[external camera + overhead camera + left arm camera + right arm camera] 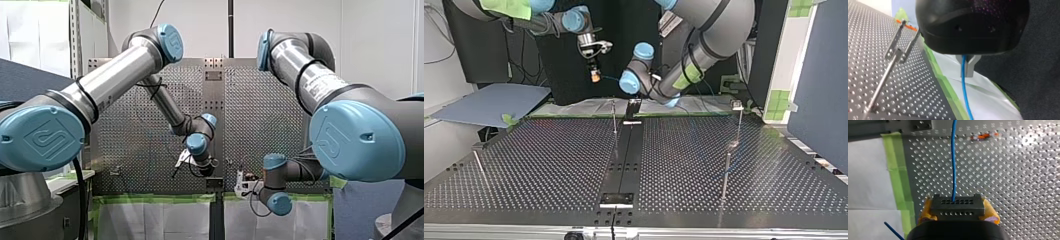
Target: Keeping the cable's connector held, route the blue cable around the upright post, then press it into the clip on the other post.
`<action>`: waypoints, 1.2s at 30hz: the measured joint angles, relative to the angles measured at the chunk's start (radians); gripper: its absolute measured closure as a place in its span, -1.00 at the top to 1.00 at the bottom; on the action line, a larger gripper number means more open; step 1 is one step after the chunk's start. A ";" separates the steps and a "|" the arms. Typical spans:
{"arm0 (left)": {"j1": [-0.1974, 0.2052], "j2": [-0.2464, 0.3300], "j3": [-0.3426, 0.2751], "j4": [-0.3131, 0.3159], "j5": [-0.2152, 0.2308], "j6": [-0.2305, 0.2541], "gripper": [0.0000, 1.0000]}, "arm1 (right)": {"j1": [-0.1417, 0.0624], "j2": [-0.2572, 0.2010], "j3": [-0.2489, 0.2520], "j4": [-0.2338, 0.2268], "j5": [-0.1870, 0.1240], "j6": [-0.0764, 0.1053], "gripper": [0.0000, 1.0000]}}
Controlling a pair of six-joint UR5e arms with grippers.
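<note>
My right gripper (958, 212), yellow pads clamped on the dark grey perforated connector block (957, 203); the thin blue cable (954, 165) runs out over the perforated metal table (1010, 182); my left gripper (967, 67) pinches that cable, well apart from the slim metal clip post (895, 50)

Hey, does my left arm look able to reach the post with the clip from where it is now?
Probably yes: my left gripper, shut on the blue cable, hangs past the table's edge, the clip post stands nearby, and nothing shows between them.
</note>
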State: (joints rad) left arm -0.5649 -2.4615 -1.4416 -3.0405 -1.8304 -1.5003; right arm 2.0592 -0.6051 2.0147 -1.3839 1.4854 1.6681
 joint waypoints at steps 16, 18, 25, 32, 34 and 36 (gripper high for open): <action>-0.040 0.000 0.000 0.133 -0.028 -0.030 -0.97 | -0.053 -0.063 -0.008 0.045 -0.007 0.030 -1.00; -0.042 0.000 0.000 0.142 -0.033 -0.031 -0.97 | -0.061 -0.063 -0.018 0.054 -0.009 0.024 -1.00; -0.048 0.000 0.000 0.157 -0.073 -0.032 -0.97 | -0.081 -0.062 -0.060 0.113 -0.010 -0.011 -1.00; -0.047 -0.006 0.000 0.211 -0.112 -0.049 -0.97 | -0.101 -0.060 -0.079 0.150 -0.011 -0.013 -1.00; -0.046 -0.013 0.000 0.227 -0.114 -0.055 -0.97 | -0.107 -0.060 -0.086 0.154 -0.011 -0.011 -1.00; -0.044 -0.023 0.000 0.245 -0.122 -0.062 -0.97 | -0.114 -0.060 -0.096 0.161 -0.011 -0.010 -1.00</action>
State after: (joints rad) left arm -0.6093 -2.4847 -1.4416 -2.7953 -1.9519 -1.5618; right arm 1.9455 -0.6652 1.9191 -1.2228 1.4744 1.6581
